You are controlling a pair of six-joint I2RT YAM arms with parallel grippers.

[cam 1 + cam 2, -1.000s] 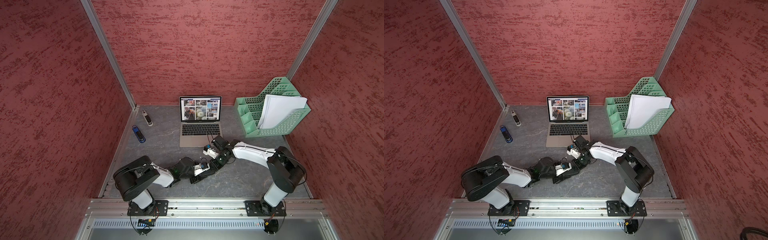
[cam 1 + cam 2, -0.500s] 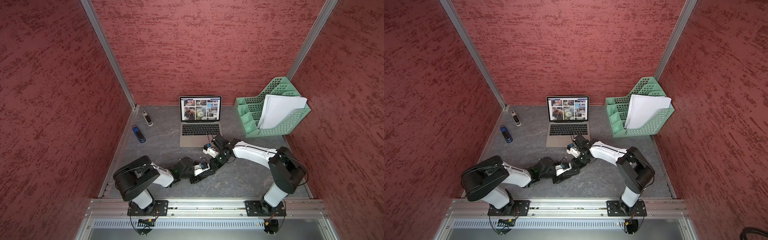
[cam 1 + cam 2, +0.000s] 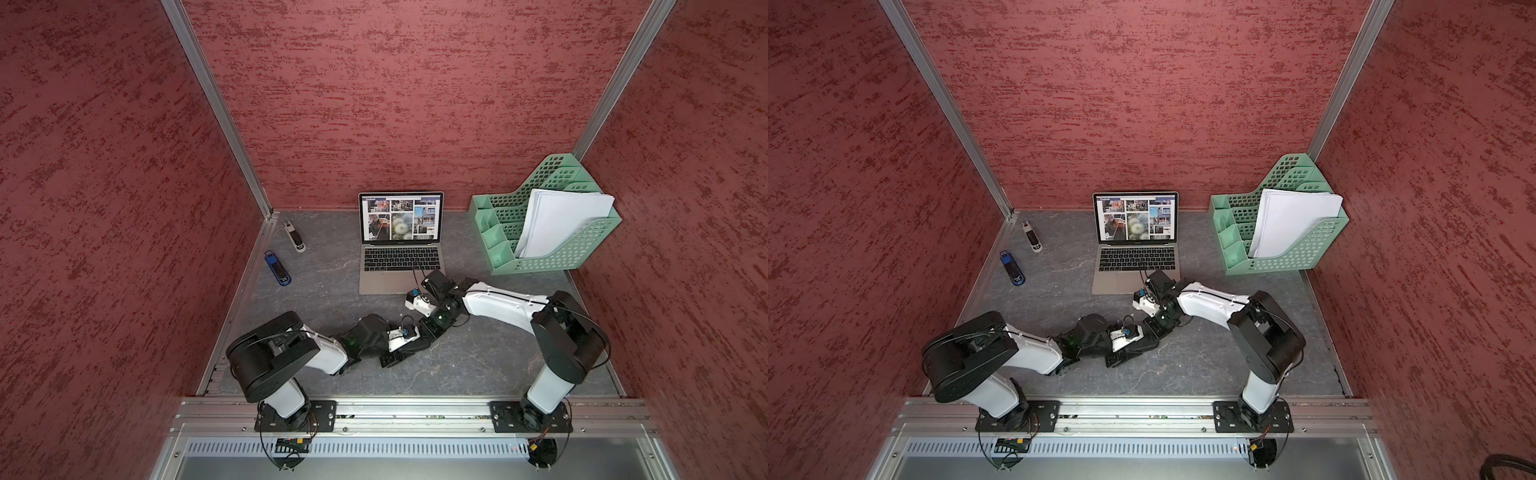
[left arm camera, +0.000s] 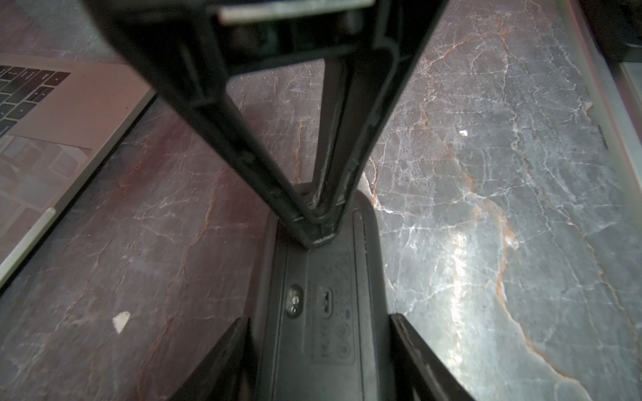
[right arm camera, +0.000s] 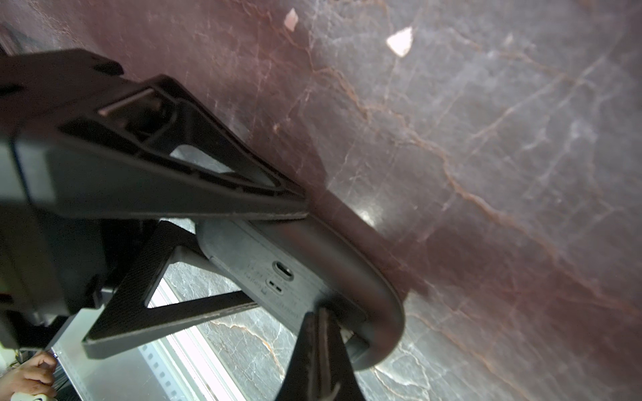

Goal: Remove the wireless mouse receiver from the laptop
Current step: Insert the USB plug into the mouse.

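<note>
A: Where is the wireless mouse receiver to be found?

B: It cannot be made out. It is too small to be told in the top views, and in the wrist views the spot where the right tool [image 4: 318, 229] meets the mouse [image 4: 368, 277] is covered by the tool's own tips.

A: And the laptop?

B: The laptop [image 3: 399, 280] is seen open toward the back of the tabletop [image 3: 324, 299] in both top views, a grid of photos on its screen. Its front right corner is just beside the right wrist.

A: How is the right tool set?

B: Its fingers are pressed together to a point, and that point is laid on the mouse's flat underside. Whether anything is pinched between them cannot be told.

A: And the left tool [image 4: 319, 321]?

B: It is clamped on the black mouse, one finger against each long side. The underside is turned toward both wrist cameras.

A: What lies further out?

B: A blue-and-black stick [image 3: 277, 268] and a white-and-black one [image 3: 295, 237] are laid near the left wall. A green file rack [image 3: 552, 262] holding white papers [image 3: 561, 220] is placed at the back right.
</note>
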